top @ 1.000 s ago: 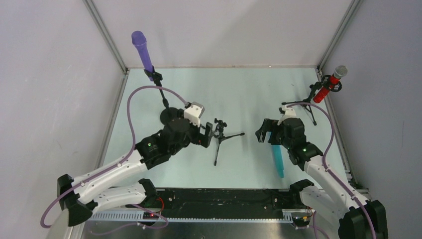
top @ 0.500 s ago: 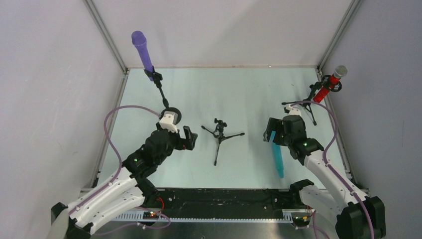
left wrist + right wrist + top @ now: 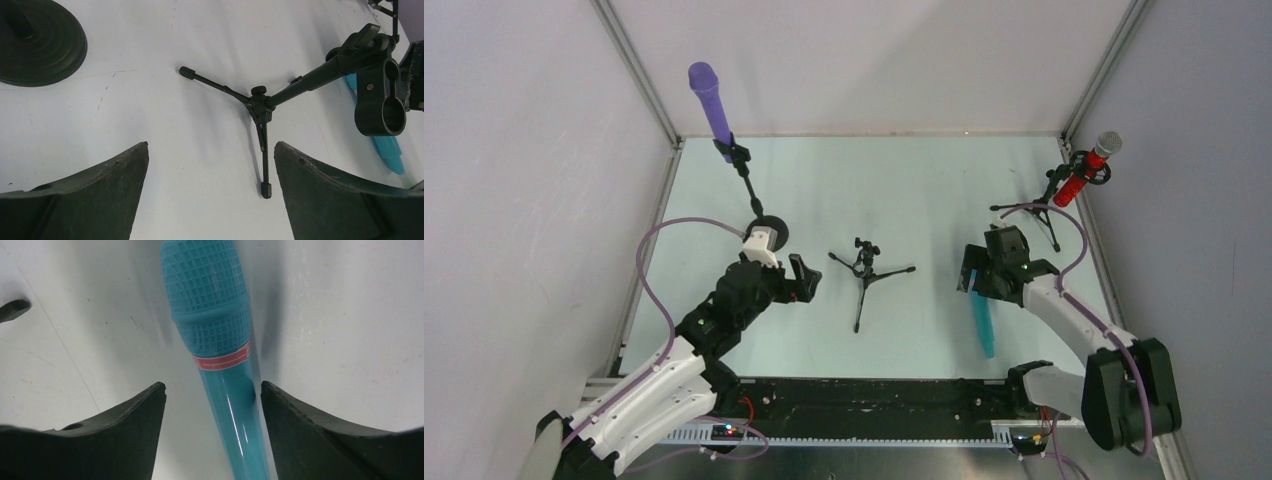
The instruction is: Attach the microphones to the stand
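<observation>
Two grippers: right gripper (image 3: 212,390) was open astride the teal microphone (image 3: 215,315), a gap showing on one side; left gripper (image 3: 210,150) was spread wide, holding nothing.
Teal microphone: lay flat on the table (image 3: 904,180), right of centre.
Middle: tripod stand (image 3: 260,102) stood between the arms.
Far left: purple microphone (image 3: 711,100) clipped to the round-base stand (image 3: 769,228).
Far right: red microphone (image 3: 1084,170) clipped to the corner stand (image 3: 1049,215).

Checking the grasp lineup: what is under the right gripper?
The teal microphone lies on the table between the open fingers of the right gripper. From above, the gripper covers the microphone's head; only its handle shows.
</observation>
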You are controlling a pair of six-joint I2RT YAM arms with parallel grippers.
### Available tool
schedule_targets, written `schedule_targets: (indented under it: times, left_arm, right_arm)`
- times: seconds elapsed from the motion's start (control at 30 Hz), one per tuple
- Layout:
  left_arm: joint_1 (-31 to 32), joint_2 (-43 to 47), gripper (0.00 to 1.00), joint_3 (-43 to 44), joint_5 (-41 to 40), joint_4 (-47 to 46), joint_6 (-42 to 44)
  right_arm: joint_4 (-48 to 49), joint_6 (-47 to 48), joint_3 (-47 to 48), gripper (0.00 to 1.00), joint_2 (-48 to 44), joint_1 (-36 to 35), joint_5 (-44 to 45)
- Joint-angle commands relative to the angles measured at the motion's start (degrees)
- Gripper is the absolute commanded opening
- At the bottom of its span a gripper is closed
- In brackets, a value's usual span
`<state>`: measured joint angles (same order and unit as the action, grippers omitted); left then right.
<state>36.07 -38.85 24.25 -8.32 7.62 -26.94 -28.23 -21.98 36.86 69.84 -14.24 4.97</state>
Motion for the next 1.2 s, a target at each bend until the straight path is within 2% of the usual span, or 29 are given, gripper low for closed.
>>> schedule_targets:
  times: [0.0, 0.4, 0.5, 0.67, 0.8, 0.87, 1.07, 1.17]
  left_arm:
    - [-0.8, -0.4, 0.98, 1.4, 1.4, -2.7, 0.4]
    - [-1.3, -0.4, 0.98, 1.9, 1.5, -2.6, 0.8]
    - [-1.4, -0.3, 0.98, 2.2, 1.2, -2.7, 0.8]
    - [-1.5, 0.1, 0.98, 2.7, 0.6, -2.9, 1.3]
    - [-1.5, 0.2, 0.98, 2.6, -0.5, -3.0, 1.5]
    - [-1.4, 0.2, 0.98, 2.1, -0.7, -3.1, 1.3]
    - [-1.4, 0.9, 0.98, 0.7, -0.8, -3.3, 0.6]
    - [-1.5, 2.1, 0.99, -0.3, -1.1, -3.3, 0.4]
  right_arm:
    - [-2.2, 0.5, 4.9, 0.71, 4.7, -1.1, 0.1]
    - [-6.0, 2.1, 9.9, 0.66, 14.4, -4.0, 4.6]
    - [-6.8, 2.3, 10.5, 0.52, 17.1, -4.0, 4.1]
    - [-7.3, 2.6, 12.2, 0.46, 20.5, -4.1, 1.6]
    - [-7.2, 3.2, 13.1, 0.34, 21.7, -4.2, 0.0]
    - [-7.2, 3.8, 13.5, 0.23, 21.9, -4.2, -0.8]
    - [-7.1, 5.5, 14.3, 0.07, 21.8, -3.8, -3.3]
    - [-7.0, 5.9, 15.5, 0.01, 21.3, -3.8, -4.3]
